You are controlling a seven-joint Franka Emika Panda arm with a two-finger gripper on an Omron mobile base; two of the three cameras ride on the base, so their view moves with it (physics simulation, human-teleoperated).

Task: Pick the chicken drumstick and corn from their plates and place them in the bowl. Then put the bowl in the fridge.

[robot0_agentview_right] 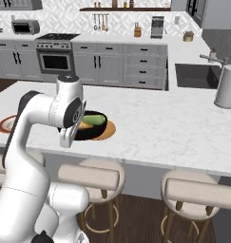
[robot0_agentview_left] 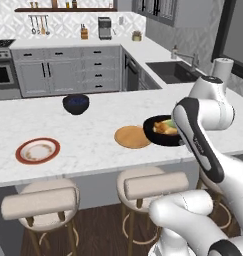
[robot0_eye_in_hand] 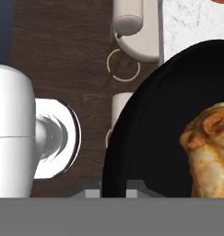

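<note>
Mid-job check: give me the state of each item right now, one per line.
bowl: lifted, gripped at rim, holds both foods
chicken drumstick: in bowl
corn: in bowl
gripper: shut on bowl rim
wooden plate: empty
red-rimmed plate: empty

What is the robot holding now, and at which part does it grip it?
It holds the bowl by its rim, with the chicken drumstick and the corn inside.
</note>
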